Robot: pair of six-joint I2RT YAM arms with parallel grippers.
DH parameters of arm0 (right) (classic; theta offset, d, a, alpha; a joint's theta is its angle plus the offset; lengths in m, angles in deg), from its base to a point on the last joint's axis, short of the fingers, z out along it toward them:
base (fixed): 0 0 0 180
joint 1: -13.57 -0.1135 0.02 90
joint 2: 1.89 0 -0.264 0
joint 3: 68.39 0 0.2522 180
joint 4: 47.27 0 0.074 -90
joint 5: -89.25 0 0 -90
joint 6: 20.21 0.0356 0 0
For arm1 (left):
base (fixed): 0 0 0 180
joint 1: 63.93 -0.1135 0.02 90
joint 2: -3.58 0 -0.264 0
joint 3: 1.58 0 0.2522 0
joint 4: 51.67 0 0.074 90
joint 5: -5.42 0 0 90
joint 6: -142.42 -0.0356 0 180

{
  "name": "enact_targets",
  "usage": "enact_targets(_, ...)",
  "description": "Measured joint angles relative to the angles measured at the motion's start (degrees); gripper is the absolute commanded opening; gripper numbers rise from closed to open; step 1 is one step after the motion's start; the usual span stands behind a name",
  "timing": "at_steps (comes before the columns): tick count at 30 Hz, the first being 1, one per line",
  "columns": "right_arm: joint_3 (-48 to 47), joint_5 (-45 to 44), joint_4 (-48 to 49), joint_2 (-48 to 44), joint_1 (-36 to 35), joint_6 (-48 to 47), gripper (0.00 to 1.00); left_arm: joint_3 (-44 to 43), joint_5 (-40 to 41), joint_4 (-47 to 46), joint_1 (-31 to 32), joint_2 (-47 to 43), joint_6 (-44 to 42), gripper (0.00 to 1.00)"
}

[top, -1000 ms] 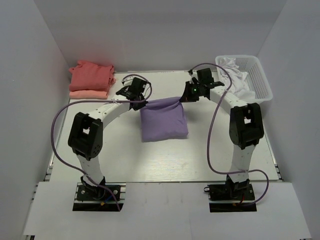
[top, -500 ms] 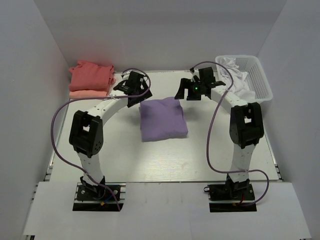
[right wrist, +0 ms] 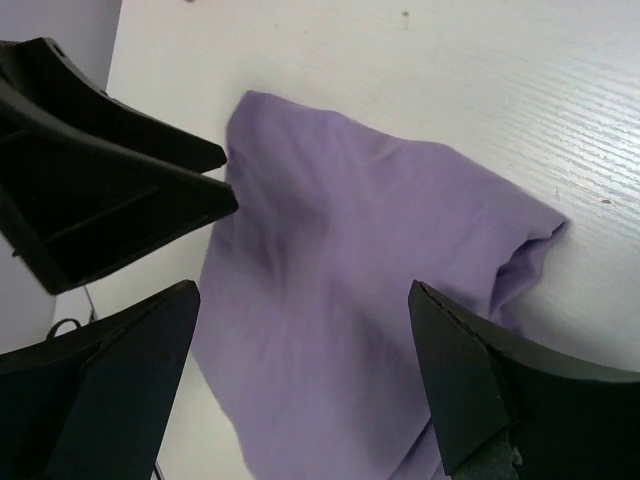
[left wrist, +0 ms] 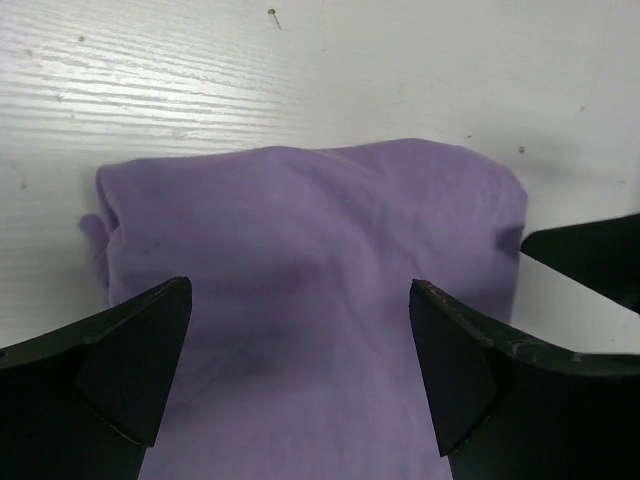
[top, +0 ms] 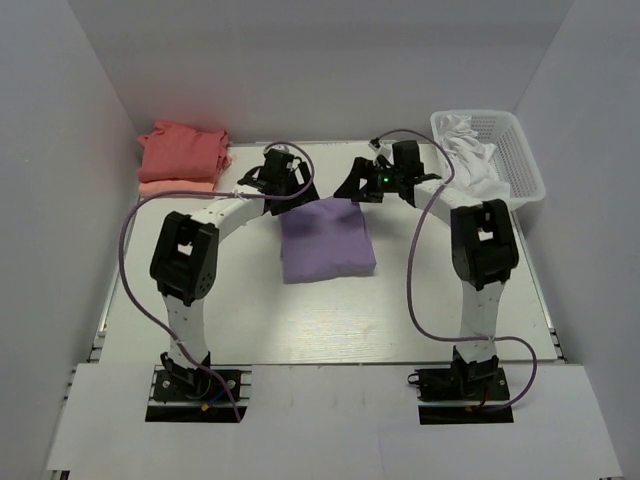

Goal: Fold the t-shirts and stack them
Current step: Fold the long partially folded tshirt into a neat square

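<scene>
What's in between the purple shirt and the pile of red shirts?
In the top view, the left arm's white link crosses the stretch between the purple shirt and the red pile. Apart from that, only the arm's black gripper, its purple cable and bare white table show there.

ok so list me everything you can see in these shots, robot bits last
folded t-shirt: 1, lavender-purple, middle of the table, between the two arms
upper stacked t-shirt: 1, coral-red, far left corner, folded
lower stacked t-shirt: 1, salmon-pink, directly under the coral-red one
basket: 1, white plastic, far right corner
cloth: white, count unclear, heaped in the basket
table: 1, white, under everything
cables: 2, purple, one looping beside each arm
left arm: 1, black and white, bent toward the purple shirt
right arm: 1, black and white, likewise
left fingers: 2, black, open over the shirt's far edge
right fingers: 2, black, open over the same edge
</scene>
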Motion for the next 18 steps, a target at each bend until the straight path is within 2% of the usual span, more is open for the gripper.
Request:
enact_targets(6,-0.7,1.3,5.5,10.6,0.4,5.5,0.91,0.1,-0.3,-3.0,-1.0,6.5,0.1,1.0)
enact_targets(18,-0.7,0.9,8.7,11.3,1.3,6.0,0.91,1.7,-6.1,-7.6,-4.1,7.2,-0.9,1.0)
